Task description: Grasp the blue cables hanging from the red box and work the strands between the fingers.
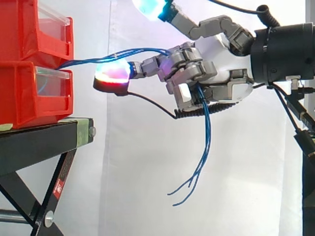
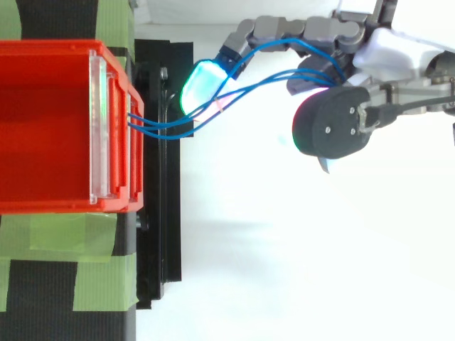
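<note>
Several thin blue cables (image 1: 93,58) run from the front of the stacked red bins (image 1: 29,64) to my hand (image 1: 216,64), which hovers to the right of the bins at their height. Curled fingers (image 1: 189,73) close on the strands, and the loose ends (image 1: 199,162) hang down below the palm. One finger with a red-and-cyan glowing pad (image 1: 113,73) points toward the bins just under the cables. Another with a cyan pad (image 1: 150,7) sticks up above. From above, the cables (image 2: 170,126) leave the red bin (image 2: 43,128) and pass among the fingers (image 2: 313,32).
The red bins stand on a black stand (image 1: 44,140) with green tape (image 2: 67,234) on its top. A white curtain hangs behind. Open space lies below and right of the bins, where the cable ends dangle.
</note>
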Available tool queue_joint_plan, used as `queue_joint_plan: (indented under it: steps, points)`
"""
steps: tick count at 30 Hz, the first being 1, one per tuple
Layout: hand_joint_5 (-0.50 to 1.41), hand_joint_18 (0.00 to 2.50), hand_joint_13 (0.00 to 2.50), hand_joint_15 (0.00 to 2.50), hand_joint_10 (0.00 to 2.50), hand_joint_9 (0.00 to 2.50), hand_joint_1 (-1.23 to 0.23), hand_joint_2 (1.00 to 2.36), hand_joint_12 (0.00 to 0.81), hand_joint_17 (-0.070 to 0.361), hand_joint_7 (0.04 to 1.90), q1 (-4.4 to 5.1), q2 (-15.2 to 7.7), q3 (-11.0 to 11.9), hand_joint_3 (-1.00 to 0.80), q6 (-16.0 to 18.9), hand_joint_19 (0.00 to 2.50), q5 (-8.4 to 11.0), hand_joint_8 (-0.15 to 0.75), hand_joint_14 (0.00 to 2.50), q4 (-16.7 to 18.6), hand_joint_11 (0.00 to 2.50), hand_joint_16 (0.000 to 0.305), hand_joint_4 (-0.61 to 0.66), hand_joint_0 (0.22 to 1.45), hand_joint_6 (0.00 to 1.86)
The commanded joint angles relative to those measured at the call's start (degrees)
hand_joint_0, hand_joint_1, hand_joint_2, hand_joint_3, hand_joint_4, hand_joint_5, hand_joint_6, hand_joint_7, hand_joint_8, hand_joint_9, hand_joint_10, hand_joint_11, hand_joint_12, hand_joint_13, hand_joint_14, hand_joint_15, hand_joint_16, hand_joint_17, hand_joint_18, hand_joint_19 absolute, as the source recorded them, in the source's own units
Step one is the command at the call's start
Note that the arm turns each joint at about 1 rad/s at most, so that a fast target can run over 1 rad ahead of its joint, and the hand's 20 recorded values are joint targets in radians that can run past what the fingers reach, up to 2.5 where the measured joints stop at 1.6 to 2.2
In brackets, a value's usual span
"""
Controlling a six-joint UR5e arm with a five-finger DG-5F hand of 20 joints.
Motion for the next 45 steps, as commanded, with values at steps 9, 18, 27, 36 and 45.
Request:
queue_joint_plan:
  steps: [9,18,27,36,45]
  points:
    - [0.34,1.59,1.37,1.51,2.50,0.95,-0.67,1.00,0.546,0.164,1.34,0.71,-0.08,0.00,-0.95,-1.35,0.40,0.81,0.430,2.50,-1.53,2.50,0.073,0.18,0.82,0.00]
    - [0.45,1.59,1.37,1.51,2.50,0.95,-0.67,1.01,0.546,0.164,1.39,1.32,0.00,0.00,-0.73,-1.44,0.40,2.30,0.430,2.50,-1.70,2.50,0.073,0.15,0.87,0.04]
    - [0.50,1.59,1.37,1.51,2.50,0.95,-0.68,1.02,0.546,0.164,1.42,1.59,0.00,0.00,-0.50,-1.44,0.40,2.39,0.430,2.50,-2.05,2.50,0.073,0.10,0.85,0.00]
    - [0.49,1.59,1.37,1.51,2.50,0.95,-0.68,1.02,0.546,0.164,1.40,1.76,0.00,0.00,-0.35,-1.44,0.40,2.83,0.430,2.50,-2.05,2.50,0.073,0.15,0.85,0.00]
    - [0.48,1.59,1.37,1.51,2.50,0.95,-0.67,1.01,0.546,0.164,1.45,1.94,0.00,0.00,-0.74,-1.44,0.40,2.92,0.430,2.50,-2.49,2.50,0.073,0.15,0.80,0.00]
